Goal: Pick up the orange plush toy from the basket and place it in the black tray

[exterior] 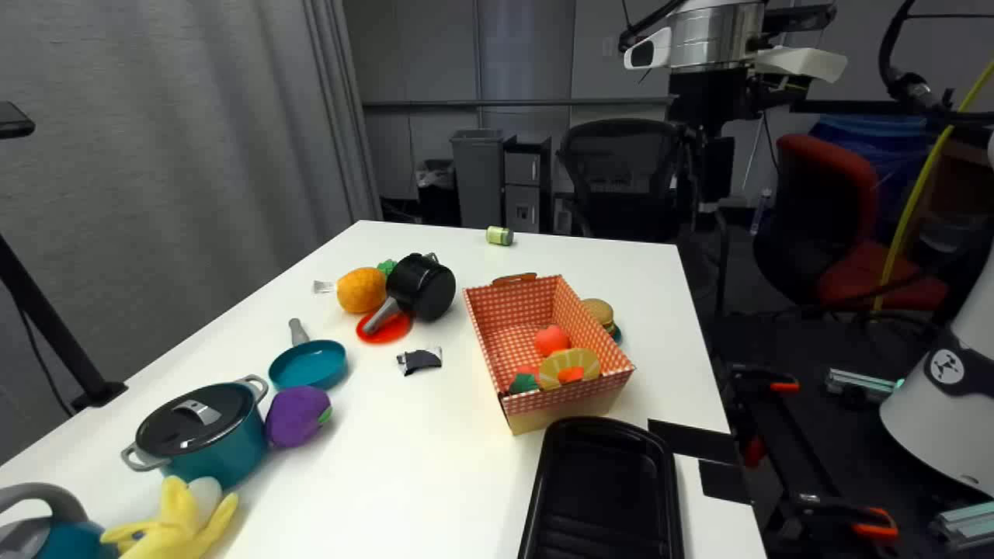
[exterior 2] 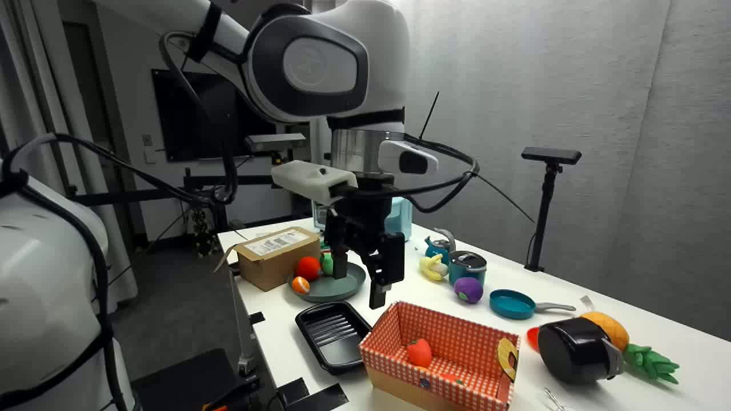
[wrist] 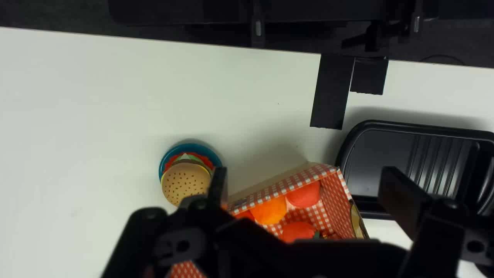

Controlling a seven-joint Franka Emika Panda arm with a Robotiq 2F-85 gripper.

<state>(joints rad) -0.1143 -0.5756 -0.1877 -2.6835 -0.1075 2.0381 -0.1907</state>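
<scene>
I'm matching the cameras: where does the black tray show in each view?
In an exterior view: black tray, bottom edge, right of centre.
In an exterior view: black tray, lower half, left of centre.
Wrist view: black tray, right edge, mid-height.
Shared landmark: checkered basket, beside it in all three.

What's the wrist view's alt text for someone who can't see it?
The orange plush toy lies among red toys in the checkered basket, which the open gripper partly hides. The black tray is at right, a toy burger on a blue dish at left.
</scene>
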